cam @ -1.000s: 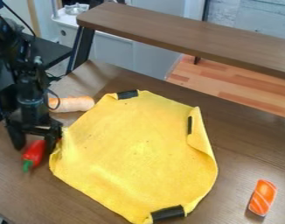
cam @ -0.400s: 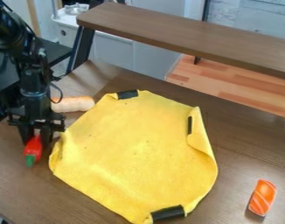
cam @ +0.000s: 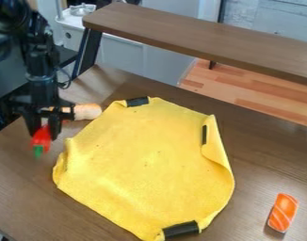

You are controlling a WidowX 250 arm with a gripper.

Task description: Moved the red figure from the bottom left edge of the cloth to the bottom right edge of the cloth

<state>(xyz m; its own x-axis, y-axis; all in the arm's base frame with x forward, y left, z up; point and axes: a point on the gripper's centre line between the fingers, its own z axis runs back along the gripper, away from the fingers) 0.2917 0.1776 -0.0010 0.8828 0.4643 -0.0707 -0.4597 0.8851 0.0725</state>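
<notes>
Since the gripper point(cam: 45, 132) pinches the red figure point(cam: 41, 139) (a pepper, by its shape) just off the yellow cloth's point(cam: 146, 164) left side, the grasp seems done, and carrying it to that cloth's bottom right edge comes next.

Illumination is diffuse and moderately bright. The tabletop point(cam: 263, 162) returns a faint sheen. The cloth point(cam: 143, 164) shades softly at its folds; the sushi point(cam: 284, 212) casts a small shadow.

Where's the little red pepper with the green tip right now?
In the camera view, the red pepper is near the left edge, gripped by the end effector, just left of the yellow cloth.
</notes>
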